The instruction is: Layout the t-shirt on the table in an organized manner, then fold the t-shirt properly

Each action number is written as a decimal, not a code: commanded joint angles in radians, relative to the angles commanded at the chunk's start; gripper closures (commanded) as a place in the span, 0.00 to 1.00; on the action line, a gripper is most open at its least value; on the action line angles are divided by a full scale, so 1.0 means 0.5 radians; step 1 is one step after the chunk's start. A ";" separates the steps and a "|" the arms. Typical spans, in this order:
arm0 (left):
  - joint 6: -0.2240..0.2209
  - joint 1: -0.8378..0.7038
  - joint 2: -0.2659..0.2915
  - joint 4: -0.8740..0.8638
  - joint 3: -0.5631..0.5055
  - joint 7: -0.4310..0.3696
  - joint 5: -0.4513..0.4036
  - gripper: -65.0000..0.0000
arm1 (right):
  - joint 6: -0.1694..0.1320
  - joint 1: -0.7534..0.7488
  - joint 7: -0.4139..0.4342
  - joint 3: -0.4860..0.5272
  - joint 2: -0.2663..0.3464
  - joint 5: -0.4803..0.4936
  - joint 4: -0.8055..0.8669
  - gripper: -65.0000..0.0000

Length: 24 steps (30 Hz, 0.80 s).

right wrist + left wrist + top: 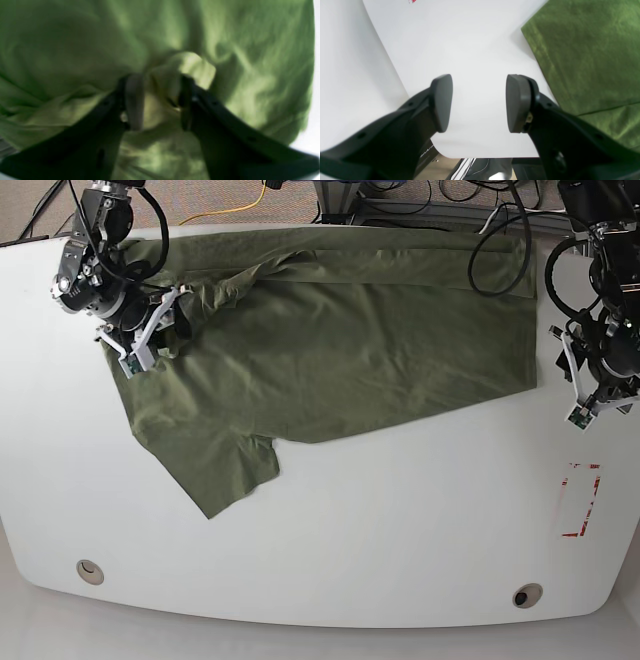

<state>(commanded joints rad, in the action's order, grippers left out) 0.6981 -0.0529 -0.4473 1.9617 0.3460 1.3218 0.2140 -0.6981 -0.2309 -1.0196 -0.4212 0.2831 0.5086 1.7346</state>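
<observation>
The olive-green t-shirt (pixel 340 330) lies spread across the back half of the white table (pixel 400 540), with one sleeve (pixel 215 470) pointing toward the front left. My right gripper (pixel 160 100) is partly open around a bunched fold of the t-shirt (pixel 190 67), near the garment's left end in the base view (pixel 165 320). My left gripper (pixel 480 102) hangs open over bare table (pixel 460 50), with nothing between its fingers. In that view the t-shirt's edge (pixel 582 55) lies just to its right, apart from it.
A red tape rectangle (pixel 580 500) marks the table near the right edge, below the left arm (pixel 610 350). Two round grommet holes (pixel 90 570) (pixel 527 593) sit near the front edge. Cables (pixel 500 230) trail over the shirt's back right corner.
</observation>
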 joint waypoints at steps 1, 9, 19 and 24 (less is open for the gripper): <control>0.000 0.000 0.000 0.000 0.000 0.000 0.000 0.52 | 0.000 0.000 0.000 0.000 0.003 0.000 -0.012 0.96; 0.000 -0.006 0.003 0.000 0.000 0.000 0.000 0.52 | 0.000 -0.043 -0.003 0.000 0.003 0.006 0.147 0.97; 0.000 -0.006 0.006 0.000 -0.028 0.000 0.000 0.52 | 0.000 -0.049 -0.212 0.000 -0.034 0.006 0.460 0.97; 0.000 -0.009 0.000 0.000 -0.083 0.000 -0.003 0.52 | 0.000 -0.006 -0.221 0.003 -0.037 0.006 0.466 0.97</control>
<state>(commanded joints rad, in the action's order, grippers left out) 0.6981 -0.0575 -0.4473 1.9617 0.3046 1.3218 0.2125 -0.6981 -0.2340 -1.1301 -0.4196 0.2647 0.5117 1.9678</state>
